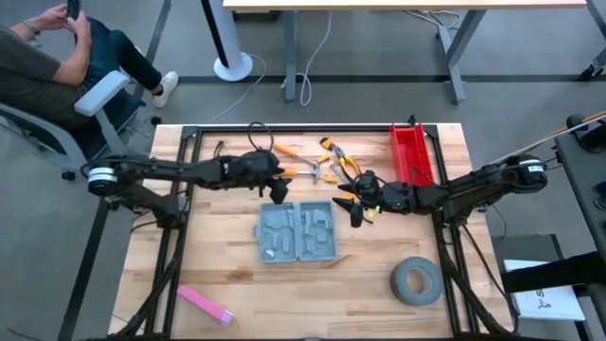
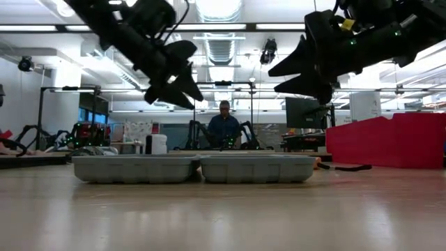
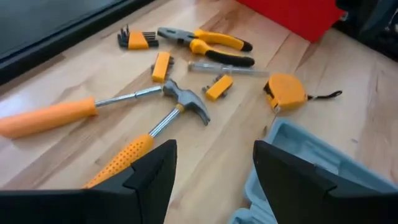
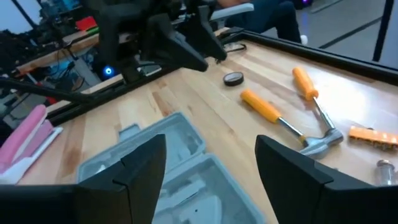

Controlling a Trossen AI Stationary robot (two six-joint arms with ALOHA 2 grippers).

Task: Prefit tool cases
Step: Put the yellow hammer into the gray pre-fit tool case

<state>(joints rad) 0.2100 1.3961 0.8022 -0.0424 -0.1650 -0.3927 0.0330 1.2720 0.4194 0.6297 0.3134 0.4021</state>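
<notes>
The tool case, one blue-grey plastic case, lies opened flat near the middle of the wooden table, both halves facing up; its moulded recesses are too small to read from above, and the low view shows only its side walls. The left gripper hangs above the case's far left corner, fingers spread, holding nothing. The right gripper hangs just beside the case's right edge, fingers also spread and empty. Toward the table's far edge lie one orange-handled hammer, one orange-handled screwdriver, one pair of pliers, one tape measure and several small bits, partly hidden under the arms. One red bin, one grey tape roll and one pink object also sit on the table.
</notes>
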